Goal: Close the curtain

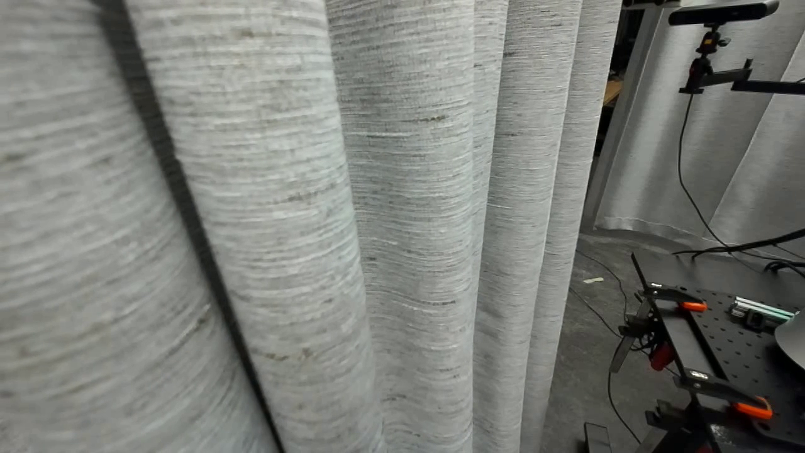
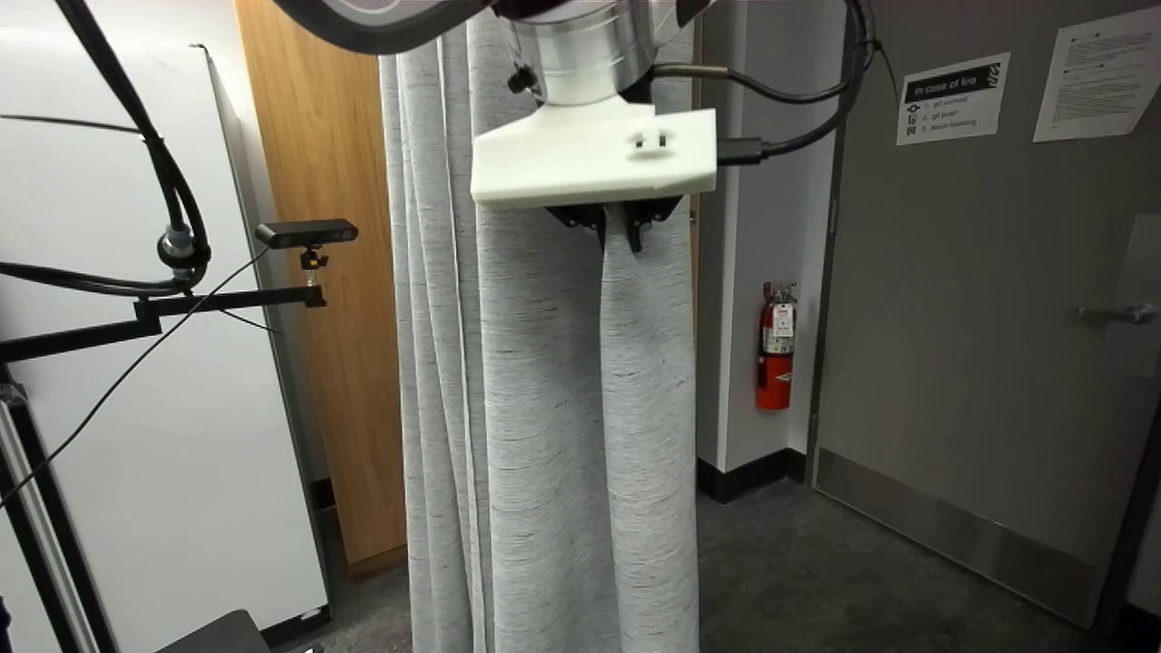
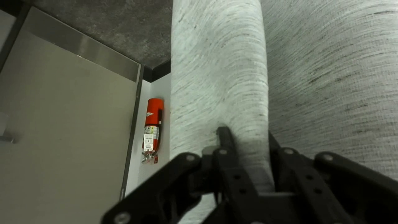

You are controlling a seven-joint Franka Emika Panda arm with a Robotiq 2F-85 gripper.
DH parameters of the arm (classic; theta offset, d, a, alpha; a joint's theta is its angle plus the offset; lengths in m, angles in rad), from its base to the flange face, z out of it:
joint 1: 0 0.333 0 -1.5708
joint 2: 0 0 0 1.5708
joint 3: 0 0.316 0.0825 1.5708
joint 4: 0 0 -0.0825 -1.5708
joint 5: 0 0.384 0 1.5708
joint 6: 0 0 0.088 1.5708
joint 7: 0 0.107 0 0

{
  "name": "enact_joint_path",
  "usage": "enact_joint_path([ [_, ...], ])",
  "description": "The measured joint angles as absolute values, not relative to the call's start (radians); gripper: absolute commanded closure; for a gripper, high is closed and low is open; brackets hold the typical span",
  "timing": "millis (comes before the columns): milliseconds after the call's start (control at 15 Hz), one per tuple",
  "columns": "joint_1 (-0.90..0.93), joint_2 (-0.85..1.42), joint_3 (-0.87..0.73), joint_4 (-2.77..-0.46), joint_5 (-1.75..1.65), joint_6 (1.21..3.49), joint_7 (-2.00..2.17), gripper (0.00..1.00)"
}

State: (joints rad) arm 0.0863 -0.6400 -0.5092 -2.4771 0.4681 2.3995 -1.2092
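Since the gripper (image 2: 619, 241) is pinching the curtain (image 2: 544, 408), grabbing's looking done, but the door (image 2: 943, 345) is showing past it, so I'm guessing closing's mostly remaining.

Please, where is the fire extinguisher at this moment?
In an exterior view, right of centre, the fire extinguisher is on the wall, between the curtain on its left and the grey door on its right.

White housing (image 2: 562, 166), silver collar (image 2: 588, 56), black cables (image 2: 782, 148), black hand (image 2: 619, 243)
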Motion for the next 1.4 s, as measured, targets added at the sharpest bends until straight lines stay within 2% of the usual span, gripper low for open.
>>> enact_joint_path([
  [867, 0.084, -0.535, -0.514, -2.435, 0.581, 2.486, -1.174, 1.0],
  [1400, 0.058, -0.372, -0.557, -2.309, 0.682, 2.557, -1.174, 1.0],
])
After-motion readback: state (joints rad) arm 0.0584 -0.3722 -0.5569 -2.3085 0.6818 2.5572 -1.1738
